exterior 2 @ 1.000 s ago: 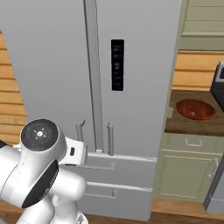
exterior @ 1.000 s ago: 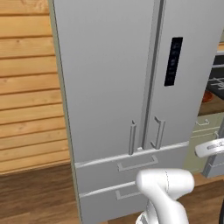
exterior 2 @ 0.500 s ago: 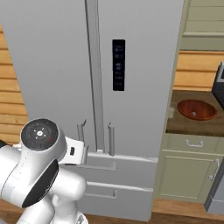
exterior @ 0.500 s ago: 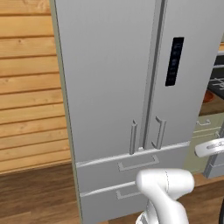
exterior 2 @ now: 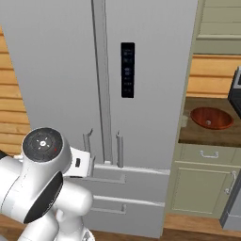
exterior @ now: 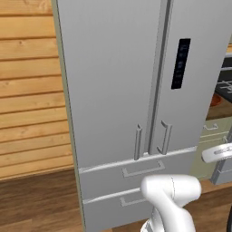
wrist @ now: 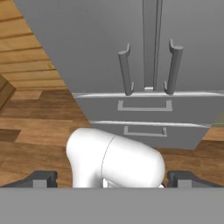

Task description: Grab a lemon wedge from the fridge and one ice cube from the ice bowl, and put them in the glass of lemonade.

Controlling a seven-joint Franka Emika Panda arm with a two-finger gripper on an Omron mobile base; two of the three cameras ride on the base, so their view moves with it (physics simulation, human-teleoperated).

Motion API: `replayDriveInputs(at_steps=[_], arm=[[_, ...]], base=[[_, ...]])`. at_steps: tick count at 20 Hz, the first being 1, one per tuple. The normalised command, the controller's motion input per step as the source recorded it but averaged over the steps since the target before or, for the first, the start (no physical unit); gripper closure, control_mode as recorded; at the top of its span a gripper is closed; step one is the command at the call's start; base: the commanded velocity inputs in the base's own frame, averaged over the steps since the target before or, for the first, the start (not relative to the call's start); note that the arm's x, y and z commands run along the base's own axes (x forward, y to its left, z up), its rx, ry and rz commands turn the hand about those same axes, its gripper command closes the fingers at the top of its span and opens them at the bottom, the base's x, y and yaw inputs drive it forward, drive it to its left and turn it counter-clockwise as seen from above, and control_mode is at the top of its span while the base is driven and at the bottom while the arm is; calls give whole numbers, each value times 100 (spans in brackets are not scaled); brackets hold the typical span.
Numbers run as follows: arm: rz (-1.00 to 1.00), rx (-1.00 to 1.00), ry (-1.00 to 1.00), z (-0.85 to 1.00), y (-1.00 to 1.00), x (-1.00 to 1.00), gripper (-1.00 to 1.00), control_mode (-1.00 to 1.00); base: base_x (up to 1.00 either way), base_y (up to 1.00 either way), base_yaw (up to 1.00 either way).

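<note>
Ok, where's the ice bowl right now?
The ice bowl sits on the dark counter just right of the fridge in the right base view, above the beige cabinet drawer.

fridge [exterior 2: 141, 94] ahead, ice bowl [exterior 2: 211, 118] on counter [exterior 2: 188, 134] to its right

This was a home kitchen. A tall grey steel French-door fridge [exterior 2: 108, 113] stood at its centre. Right of the fridge ran beige cabinets [exterior 2: 200, 188] under a brown counter [exterior 2: 207, 134] bearing a reddish-brown bowl [exterior 2: 211, 118]. Left of the fridge was a wooden plank wall [exterior: 29, 90], and below it a wood floor [wrist: 39, 131].
</note>
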Motion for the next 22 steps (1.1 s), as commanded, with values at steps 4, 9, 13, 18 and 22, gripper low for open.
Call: replayDriveInputs(at_steps=[4,9,13,18,22], arm=[[0,0,0,0,0,0,-100,100],[0,0,-3,0,0,1,-100,-100],[0,-1,-5,0,0,36,-100,-100],[-1,-23,15,5,5,95,-100,-100],[-12,-13,17,-2,-6,97,-100,-100]], base=[[-2,0,0],[0,0,0],[0,0,0],[0,0,0],[0,0,0]])
